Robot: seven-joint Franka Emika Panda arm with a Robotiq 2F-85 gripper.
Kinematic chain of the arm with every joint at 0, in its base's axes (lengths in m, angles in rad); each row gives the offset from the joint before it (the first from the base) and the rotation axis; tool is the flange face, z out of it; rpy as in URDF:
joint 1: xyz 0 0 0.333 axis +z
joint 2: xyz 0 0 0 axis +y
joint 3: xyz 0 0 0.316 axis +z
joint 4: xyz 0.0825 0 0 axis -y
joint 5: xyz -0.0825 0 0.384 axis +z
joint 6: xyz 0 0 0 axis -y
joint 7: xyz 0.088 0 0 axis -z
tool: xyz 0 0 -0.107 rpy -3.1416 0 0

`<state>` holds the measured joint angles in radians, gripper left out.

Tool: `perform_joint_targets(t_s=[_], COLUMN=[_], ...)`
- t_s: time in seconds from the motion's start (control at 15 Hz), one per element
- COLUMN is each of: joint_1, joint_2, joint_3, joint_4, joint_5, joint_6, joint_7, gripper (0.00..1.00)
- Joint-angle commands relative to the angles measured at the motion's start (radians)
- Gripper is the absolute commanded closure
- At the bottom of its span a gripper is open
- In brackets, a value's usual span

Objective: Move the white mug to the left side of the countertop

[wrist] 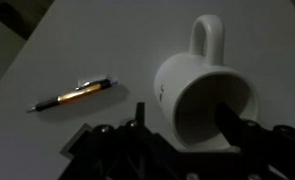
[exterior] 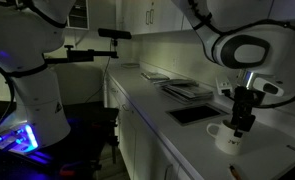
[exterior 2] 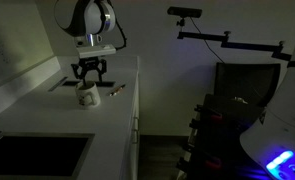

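Observation:
The white mug (wrist: 192, 95) stands upright on the white countertop (wrist: 77, 45), its loop handle pointing away and a small dark mark on its side. It also shows in both exterior views (exterior: 225, 138) (exterior 2: 87, 96). My gripper (wrist: 187, 120) is right over the mug and lowered onto it. One finger is inside the mug's mouth and the other is outside its wall. The fingers are spread wide and do not pinch the wall. The gripper shows above the mug in both exterior views (exterior: 242, 122) (exterior 2: 90, 74).
A pen (wrist: 72, 97) lies on the counter beside the mug, also seen in an exterior view (exterior 2: 117, 91). A dark inset panel (exterior: 195, 113) (exterior 2: 37, 155) is set in the counter. Flat stacked papers or magazines (exterior: 187, 90) lie farther along. The counter edge drops to the floor (exterior 2: 157, 150).

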<state>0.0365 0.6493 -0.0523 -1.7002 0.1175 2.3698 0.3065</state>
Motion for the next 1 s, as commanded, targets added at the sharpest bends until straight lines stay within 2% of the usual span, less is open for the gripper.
perform_joint_targets(t_s=[0.0, 0.13, 0.4, 0.67, 0.93], joint_1=[0.011, 0.013, 0.024, 0.038, 0.027], joint_2=[0.052, 0.071, 0.089, 0.081, 0.040], joint_3=[-0.020, -0.023, -0.022, -0.026, 0.000], joint_4=[0.084, 0.100, 0.100, 0.087, 0.041], joint_5=[-0.012, -0.017, -0.039, -0.088, -0.084], joint_6=[-0.073, -0.087, -0.095, -0.084, -0.057], joint_7=[0.048, 0.047, 0.022, 0.016, -0.034], gripper=[0.46, 0.69, 0.99, 0.98, 0.98])
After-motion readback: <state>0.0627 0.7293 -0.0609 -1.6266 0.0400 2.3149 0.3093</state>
